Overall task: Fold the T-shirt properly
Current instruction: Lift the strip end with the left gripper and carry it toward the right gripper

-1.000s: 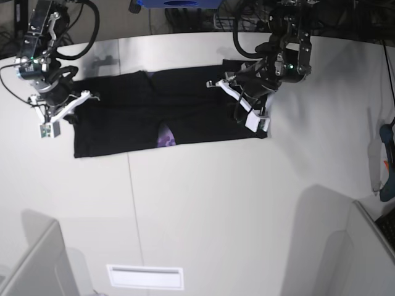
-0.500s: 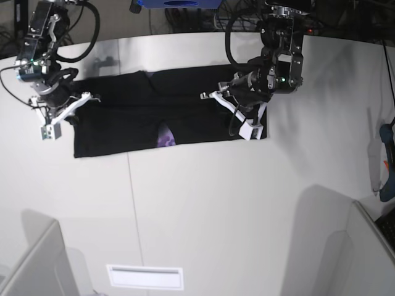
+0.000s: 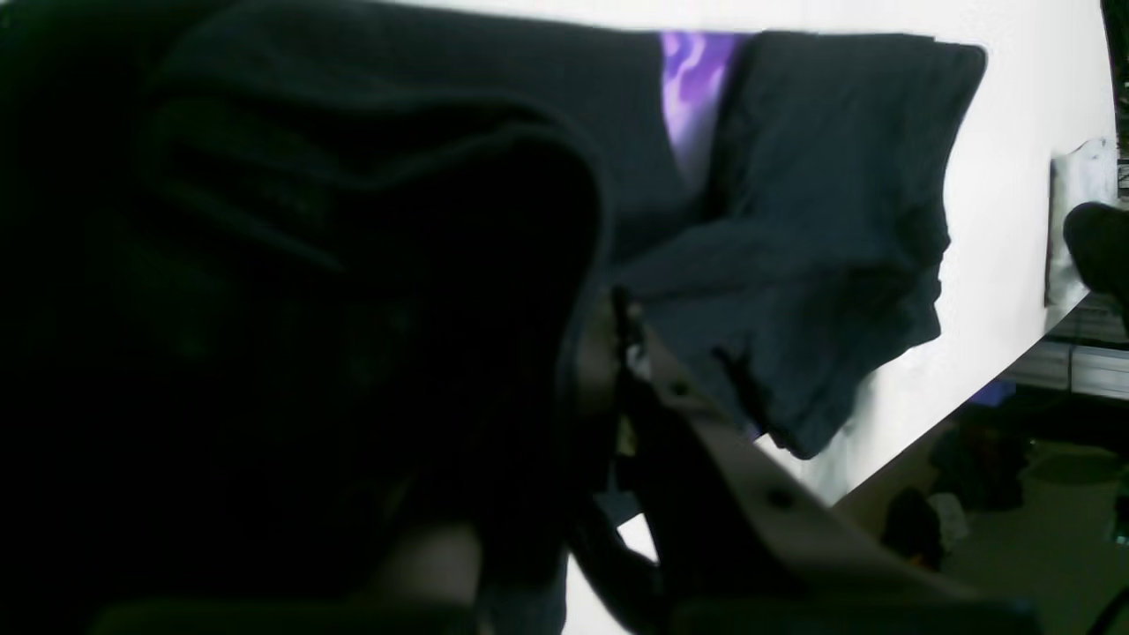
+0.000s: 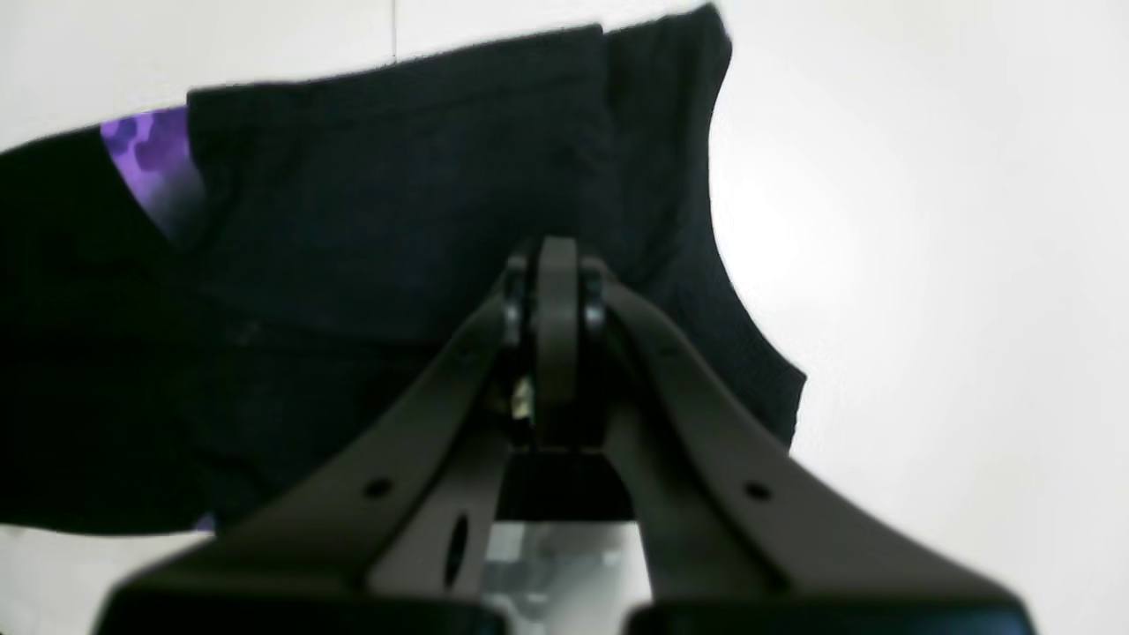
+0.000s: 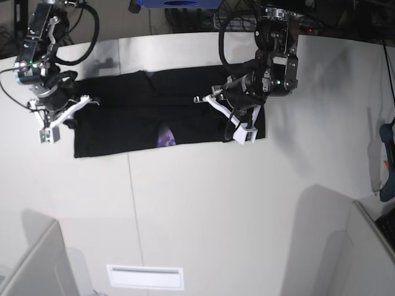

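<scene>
Item: black T-shirt (image 5: 123, 117), lying as a long folded band across the far half of the white table (image 5: 203, 209), a small purple patch of print (image 5: 165, 139) showing at its near edge around the middle. Left pincer (image 5: 231, 117), over the band's end on the base view's right, clamped on a raised fold of the T-shirt (image 3: 370, 291) that drapes over its fingers. Right pincer (image 4: 547, 291), at the opposite end, jaws pressed together with the cloth's edge just behind their tips; whether it pinches fabric cannot be told.
</scene>
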### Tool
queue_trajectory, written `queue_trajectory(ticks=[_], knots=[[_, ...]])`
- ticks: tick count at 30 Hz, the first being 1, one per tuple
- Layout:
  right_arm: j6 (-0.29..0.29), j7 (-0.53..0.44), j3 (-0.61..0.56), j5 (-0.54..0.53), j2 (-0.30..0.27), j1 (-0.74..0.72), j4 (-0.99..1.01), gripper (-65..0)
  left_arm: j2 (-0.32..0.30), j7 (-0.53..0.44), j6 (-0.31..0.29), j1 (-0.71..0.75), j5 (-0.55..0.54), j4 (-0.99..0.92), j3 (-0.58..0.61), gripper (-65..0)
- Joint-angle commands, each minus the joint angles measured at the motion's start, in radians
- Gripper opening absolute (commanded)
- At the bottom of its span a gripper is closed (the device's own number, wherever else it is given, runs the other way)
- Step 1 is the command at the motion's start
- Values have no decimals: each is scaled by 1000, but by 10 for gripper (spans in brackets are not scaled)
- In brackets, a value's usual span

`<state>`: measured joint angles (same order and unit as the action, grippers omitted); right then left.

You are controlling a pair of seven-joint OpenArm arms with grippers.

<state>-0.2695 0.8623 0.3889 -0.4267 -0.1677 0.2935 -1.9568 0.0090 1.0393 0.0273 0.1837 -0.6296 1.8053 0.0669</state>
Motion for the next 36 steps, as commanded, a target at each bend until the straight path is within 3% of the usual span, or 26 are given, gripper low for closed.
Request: queue_trajectory(ticks=[1, 36], knots=[[0, -21, 6, -10, -11, -6, -17, -650, 4, -11, -3, -10, -17, 15, 1, -650], [2, -21, 6, -10, -11, -14, -17, -650, 15, -11, -3, -66, -19, -54, 41, -650]])
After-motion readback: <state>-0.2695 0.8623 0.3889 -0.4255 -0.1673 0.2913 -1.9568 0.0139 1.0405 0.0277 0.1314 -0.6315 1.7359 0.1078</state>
